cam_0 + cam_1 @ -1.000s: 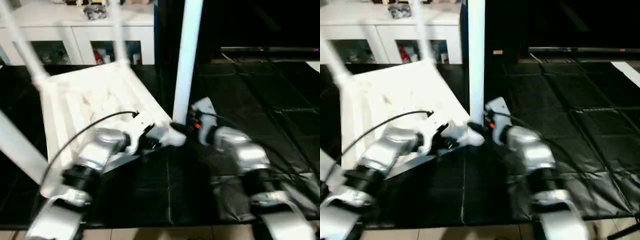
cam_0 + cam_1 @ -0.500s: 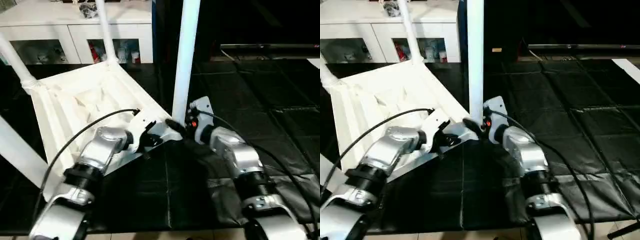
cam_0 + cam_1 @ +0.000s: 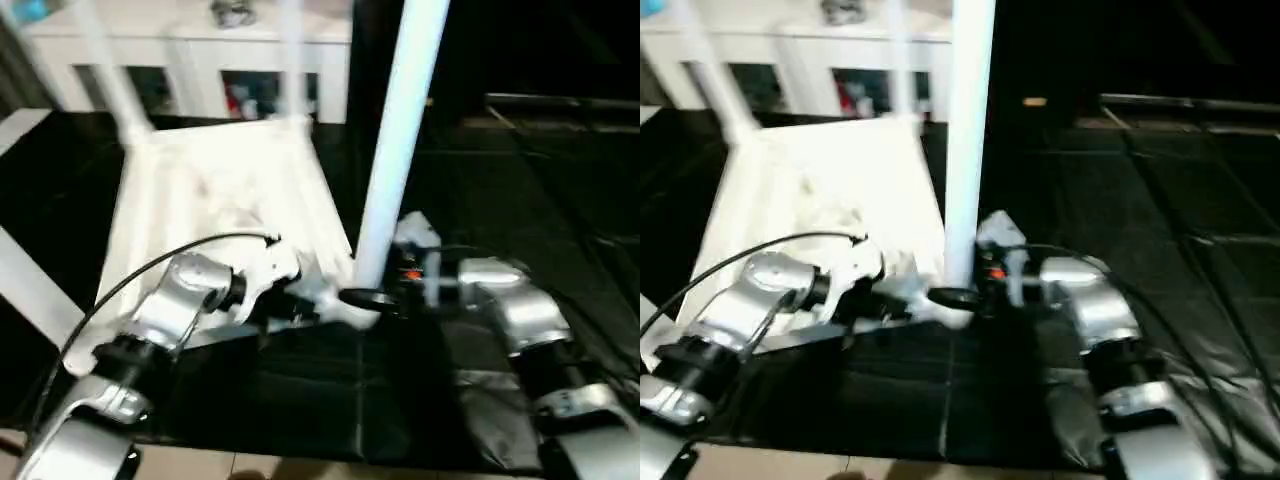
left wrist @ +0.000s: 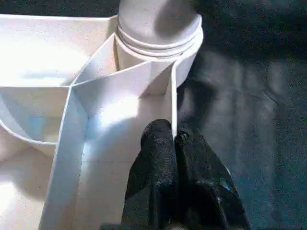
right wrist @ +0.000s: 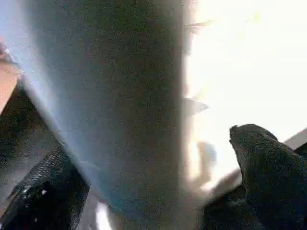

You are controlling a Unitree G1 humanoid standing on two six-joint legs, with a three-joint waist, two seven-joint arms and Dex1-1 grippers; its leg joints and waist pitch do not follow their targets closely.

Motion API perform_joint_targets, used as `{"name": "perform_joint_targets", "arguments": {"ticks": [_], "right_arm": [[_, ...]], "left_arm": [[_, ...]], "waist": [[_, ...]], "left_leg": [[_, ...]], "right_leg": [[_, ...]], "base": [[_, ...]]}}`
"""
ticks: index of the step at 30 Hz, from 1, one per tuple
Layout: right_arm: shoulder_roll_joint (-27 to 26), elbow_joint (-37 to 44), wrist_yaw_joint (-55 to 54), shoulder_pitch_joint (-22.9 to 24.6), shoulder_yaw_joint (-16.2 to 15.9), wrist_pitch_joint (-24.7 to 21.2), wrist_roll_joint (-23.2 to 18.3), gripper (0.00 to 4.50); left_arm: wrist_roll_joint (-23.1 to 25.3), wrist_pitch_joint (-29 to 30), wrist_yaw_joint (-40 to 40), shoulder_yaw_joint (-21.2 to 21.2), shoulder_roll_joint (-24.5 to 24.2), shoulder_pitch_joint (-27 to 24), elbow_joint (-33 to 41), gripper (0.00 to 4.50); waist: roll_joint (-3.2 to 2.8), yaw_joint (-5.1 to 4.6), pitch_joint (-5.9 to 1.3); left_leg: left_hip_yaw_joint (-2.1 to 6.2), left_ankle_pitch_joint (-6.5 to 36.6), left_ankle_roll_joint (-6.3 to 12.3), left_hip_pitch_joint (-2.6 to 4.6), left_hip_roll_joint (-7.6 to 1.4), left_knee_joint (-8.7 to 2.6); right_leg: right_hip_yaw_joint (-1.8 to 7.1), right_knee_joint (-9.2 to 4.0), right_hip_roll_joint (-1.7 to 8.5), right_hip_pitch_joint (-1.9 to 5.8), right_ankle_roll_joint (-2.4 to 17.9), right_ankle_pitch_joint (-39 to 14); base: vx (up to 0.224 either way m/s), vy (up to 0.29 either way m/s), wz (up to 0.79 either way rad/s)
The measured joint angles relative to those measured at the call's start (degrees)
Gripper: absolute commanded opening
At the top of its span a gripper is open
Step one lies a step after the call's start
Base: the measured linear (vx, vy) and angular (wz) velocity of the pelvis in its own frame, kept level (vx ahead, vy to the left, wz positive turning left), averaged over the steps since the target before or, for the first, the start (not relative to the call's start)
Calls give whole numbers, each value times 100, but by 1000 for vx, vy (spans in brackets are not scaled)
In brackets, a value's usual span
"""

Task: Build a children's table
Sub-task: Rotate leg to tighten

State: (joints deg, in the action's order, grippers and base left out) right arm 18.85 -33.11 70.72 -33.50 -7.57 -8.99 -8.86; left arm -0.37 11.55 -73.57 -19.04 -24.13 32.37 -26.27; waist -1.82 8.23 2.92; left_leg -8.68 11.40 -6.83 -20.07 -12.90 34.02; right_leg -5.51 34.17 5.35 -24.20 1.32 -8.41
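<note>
Since half a second ago only the camera shifts; both grips hold. Upside down on the black mat (image 3: 480, 200), the children's table (image 3: 220, 200) has its rib pinched by the left gripper (image 4: 173, 139), while the right gripper (image 3: 375, 298) straddles the near leg (image 3: 395, 150) at its socket, suggesting seating continues

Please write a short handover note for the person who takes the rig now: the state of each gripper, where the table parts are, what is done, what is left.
Left gripper: shut on a rib of the table top, beside the near corner socket.
Right gripper: fingers on both sides of the near leg, close to its base; firmness of grip unclear.
Table top lies upside down on the black mat, ribbed side up.
Done: near leg stands upright in its socket; two far legs also stand in far corners.
Left: check the near leg's seating, confirm the fourth leg, turn the table over.
</note>
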Motion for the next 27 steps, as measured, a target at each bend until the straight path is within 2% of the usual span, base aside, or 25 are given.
{"name": "perform_joint_targets", "arguments": {"ticks": [2, 10, 12, 16, 17, 21, 27], "right_arm": [[27, -88, 271, -1, -70, 163, -11, 448], [317, -127, 1491, -1, -297, 177, -200, 432], [346, -150, 1715, -6, -357, 213, -227, 399], [345, -254, 1898, -36, -410, 236, -252, 382], [345, -303, 1928, -65, -410, 236, -253, 356], [331, -318, 2014, -84, -415, 227, -263, 342], [299, -320, 2121, -84, -424, 232, -278, 282]], "left_arm": [[1, -90, -113, -18, -29, -28, 5, 0], [-119, -195, -673, -196, -289, -141, 197, 0], [-119, -258, -776, -221, -336, -145, 201, 0], [-118, -326, -865, -223, -371, -155, 201, 0], [-118, -326, -867, -223, -373, -155, 202, 0], [-122, -324, -867, -223, -409, -196, 286, 0], [-149, -307, -870, -224, -433, -250, 356, 0]], "waist": [[0, 2, 0], [1, 1, 0], [1, 1, -1], [1, -1, -1], [1, -2, -1], [3, -4, -1], [4, 0, -2]], "left_leg": [[-1, -1, 1, 1, -2, 2], [-1, -1, 0, 0, -4, 2], [-1, -2, 0, 1, -5, 2], [-1, -2, 0, 1, -5, 3], [-1, -2, 0, 1, -5, 4], [-1, -2, 0, 1, -6, 4], [-1, -2, 0, -1, -6, 4]], "right_leg": [[0, 2, 0, 4, 0, 0], [0, 13, -2, 21, -5, -3], [0, 15, -2, 20, -6, -3], [0, 20, -2, 19, -6, -4], [0, 21, -2, 19, -6, -4], [0, 22, -2, 18, -11, -7], [0, 22, -2, 18, -15, -11]], "base": [[0, 0, 0], [0, 0, 0], [0, 0, 0], [0, 0, 0], [0, 0, 0], [0, 0, 0], [0, 0, 0]]}}
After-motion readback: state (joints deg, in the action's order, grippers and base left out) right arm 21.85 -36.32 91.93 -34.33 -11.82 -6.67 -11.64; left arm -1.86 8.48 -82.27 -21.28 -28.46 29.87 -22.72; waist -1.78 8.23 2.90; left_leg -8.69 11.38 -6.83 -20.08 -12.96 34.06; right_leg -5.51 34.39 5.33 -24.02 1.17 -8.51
